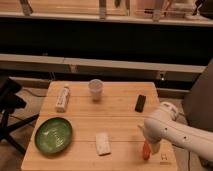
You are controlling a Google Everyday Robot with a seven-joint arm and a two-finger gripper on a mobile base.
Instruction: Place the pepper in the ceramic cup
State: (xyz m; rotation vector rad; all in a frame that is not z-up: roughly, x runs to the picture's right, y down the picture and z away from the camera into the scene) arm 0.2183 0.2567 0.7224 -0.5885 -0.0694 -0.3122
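Pepper first: it is small and orange-red, and it sits at the front right of the wooden table, close to the edge. It looks like it lies on its side, but that is hard to be sure of.

The gripper is low down right by the pepper, at the end of the big white arm that comes in from the right. Its fingers are spread wide. Whether they touch the pepper cannot be told.

The ceramic cup is pale and stands upright at the back of the table, near the middle. It is well apart from the pepper.

A white bottle lies on its side at the back left. A green bowl sits at the front left. A little white block lies at the front middle. A black block lies on the right side, between the cup and the arm.
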